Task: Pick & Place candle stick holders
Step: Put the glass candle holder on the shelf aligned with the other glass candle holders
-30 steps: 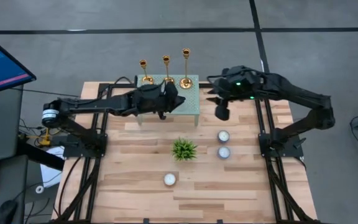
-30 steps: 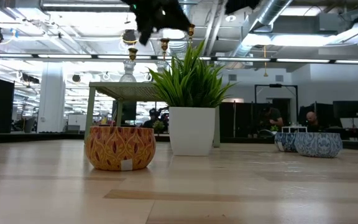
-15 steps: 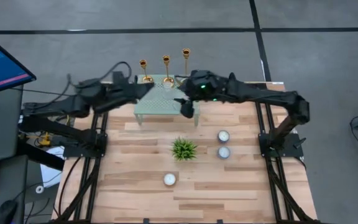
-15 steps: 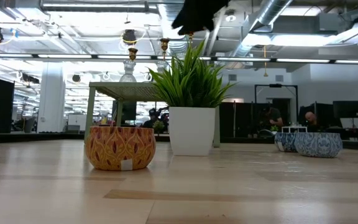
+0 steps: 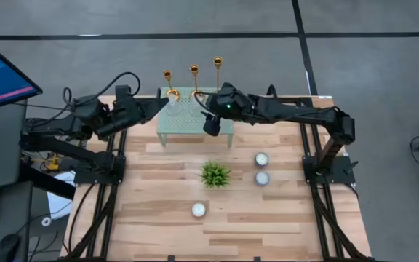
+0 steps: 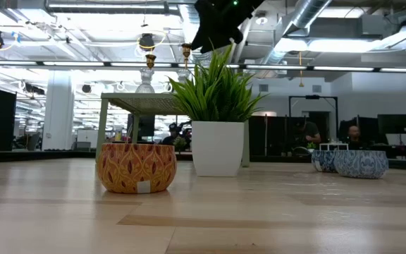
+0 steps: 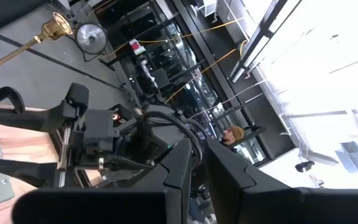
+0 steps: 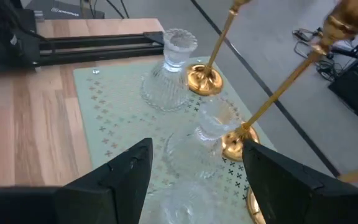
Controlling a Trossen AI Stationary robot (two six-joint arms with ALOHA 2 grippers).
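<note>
Clear, flared candle stick holders [image 5: 194, 80] stand beneath the released right tool [image 8: 194, 171].

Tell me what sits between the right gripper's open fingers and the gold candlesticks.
Clear glass holders on the green stand, ahead of the right gripper, beside the candlesticks; right wrist view.

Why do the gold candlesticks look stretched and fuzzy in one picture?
In the right wrist view the candlesticks stand very close, so their stems slant and the nearest top blurs; in the high view they look small and sharp. The low view has bright ceiling glare.
</note>
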